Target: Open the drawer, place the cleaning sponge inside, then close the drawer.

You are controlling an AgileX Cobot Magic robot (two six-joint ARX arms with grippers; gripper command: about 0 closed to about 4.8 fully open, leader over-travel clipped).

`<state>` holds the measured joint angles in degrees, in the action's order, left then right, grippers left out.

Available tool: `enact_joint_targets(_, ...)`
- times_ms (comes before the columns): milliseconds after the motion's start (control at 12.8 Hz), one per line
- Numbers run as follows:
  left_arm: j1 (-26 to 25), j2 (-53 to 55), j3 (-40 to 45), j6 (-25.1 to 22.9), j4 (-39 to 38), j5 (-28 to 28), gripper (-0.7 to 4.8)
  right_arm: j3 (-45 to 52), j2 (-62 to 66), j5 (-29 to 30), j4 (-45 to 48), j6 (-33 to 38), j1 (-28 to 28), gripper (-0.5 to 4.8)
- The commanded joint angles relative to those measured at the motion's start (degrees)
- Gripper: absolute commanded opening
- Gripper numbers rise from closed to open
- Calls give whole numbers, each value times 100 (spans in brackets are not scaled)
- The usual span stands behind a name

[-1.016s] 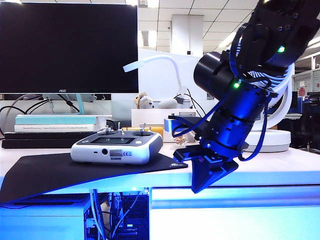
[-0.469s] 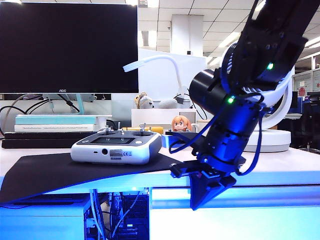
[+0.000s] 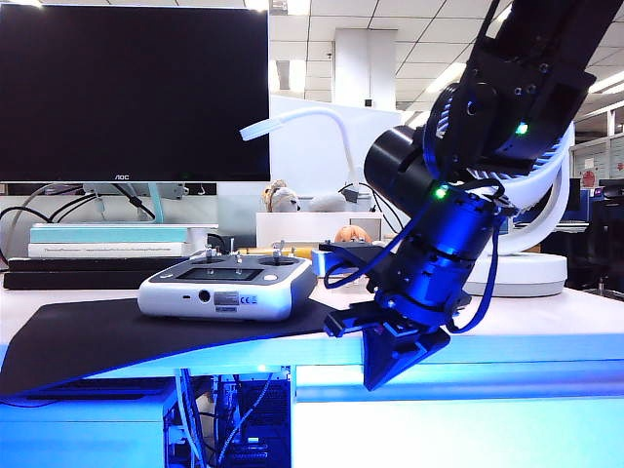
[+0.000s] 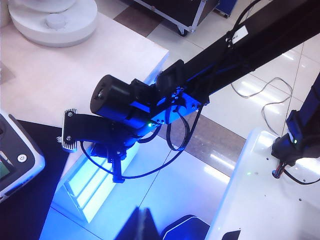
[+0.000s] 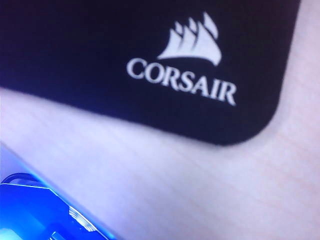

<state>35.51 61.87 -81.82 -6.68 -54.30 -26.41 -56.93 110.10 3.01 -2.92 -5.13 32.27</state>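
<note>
Right end effector [image 3: 375, 375] has moved lower and leftward along the table [image 3: 546, 331] front edge since the earlier frame, jaws shut, empty. Drawer [image 3: 458, 385] below that edge: closed, flat front, blue-lit. Left end effector [image 4: 145, 227] (barely visible) shut, off the table.

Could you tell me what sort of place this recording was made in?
Most likely an open-plan office or lab. A large monitor stands on a white desk with stacked books and a mouse mat, under a panelled ceiling. The right gripper hangs at the desk's front edge.
</note>
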Motion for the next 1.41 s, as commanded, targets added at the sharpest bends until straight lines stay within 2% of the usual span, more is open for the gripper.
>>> enact_joint_targets(78, 0, -15, -11, -35, 0, -22, -6, -42, -380, 42, -304, 87, -2, -6)
enact_joint_targets(391, 2, -15, -11, -52, -160, -83, -6, -42, -1410, 118, -566, 195, -2, -6)
enact_joint_targets(469, 0, -15, -11, -170, -238, -85, -6, -42, -1742, 118, -568, 262, -2, -6)
enact_joint_targets(547, 0, -13, -11, -411, -435, -77, -6, -42, -2583, 90, -588, 404, -2, -6)
enact_joint_targets(625, 0, -13, -11, -407, -439, -77, -6, -42, -2833, 50, -590, 485, -2, -6)
enact_joint_targets(781, 2, -13, -11, -407, -437, -81, -6, -39, -3460, -72, -634, 673, 2, -6)
enact_joint_targets(937, 2, -13, -11, -409, -433, -81, -6, 17, -4614, -481, -1062, 623, 9, -6)
enact_joint_targets(1250, 2, -13, -11, -452, -433, -77, -6, 879, -5799, -503, -861, 634, 15, -6)
enact_joint_targets(1406, 2, -15, -11, -516, -435, -79, -6, 1606, -6548, -798, -549, 649, 26, -6)
